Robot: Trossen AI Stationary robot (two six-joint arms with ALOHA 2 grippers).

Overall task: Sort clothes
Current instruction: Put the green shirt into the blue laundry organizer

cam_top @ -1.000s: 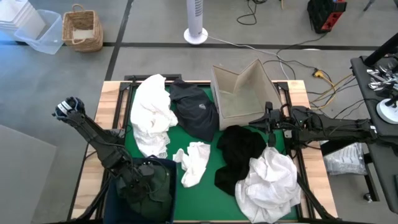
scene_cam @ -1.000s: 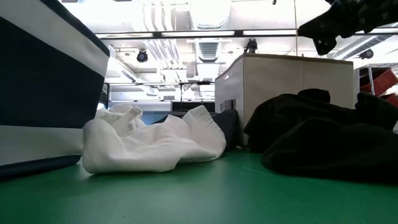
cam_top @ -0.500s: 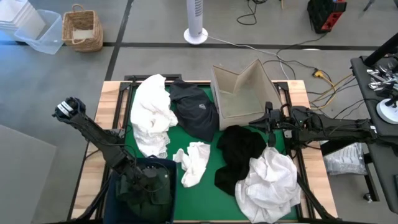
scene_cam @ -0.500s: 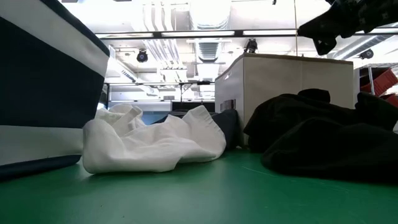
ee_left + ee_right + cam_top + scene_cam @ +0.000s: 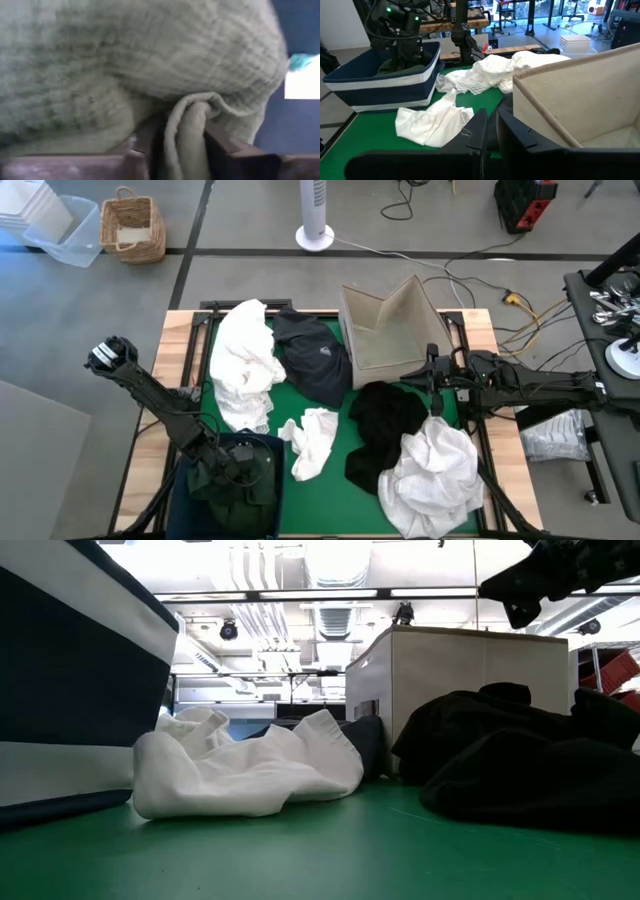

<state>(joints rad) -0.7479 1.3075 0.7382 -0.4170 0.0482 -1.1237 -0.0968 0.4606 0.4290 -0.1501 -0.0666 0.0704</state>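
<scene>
- A dark green, coarse-knit soft garment (image 5: 238, 483) was seen inside the navy blue fabric bin (image 5: 268, 448) at the near left corner of the table; it was judged light, limp and non-fragile, likely to sag and drape when lifted.
- A raised fold or bunched ridge was judged the best place for a pinch, since flat cloth would slip.
- The left gripper (image 5: 181, 150) was lowered into the bin, its arm reaching down from the table's left edge; a fold of the green knit lay between its jaws, which were slightly parted, and whether they were still clamping could not be told.
- The right gripper (image 5: 490, 131) was held above the green mat (image 5: 340, 438), beside the beige cardboard box (image 5: 385, 328), with its jaws closed on nothing.
- White garments (image 5: 244, 360), a navy garment (image 5: 315, 358) and a black garment (image 5: 385, 425) lay unsorted on the mat.
</scene>
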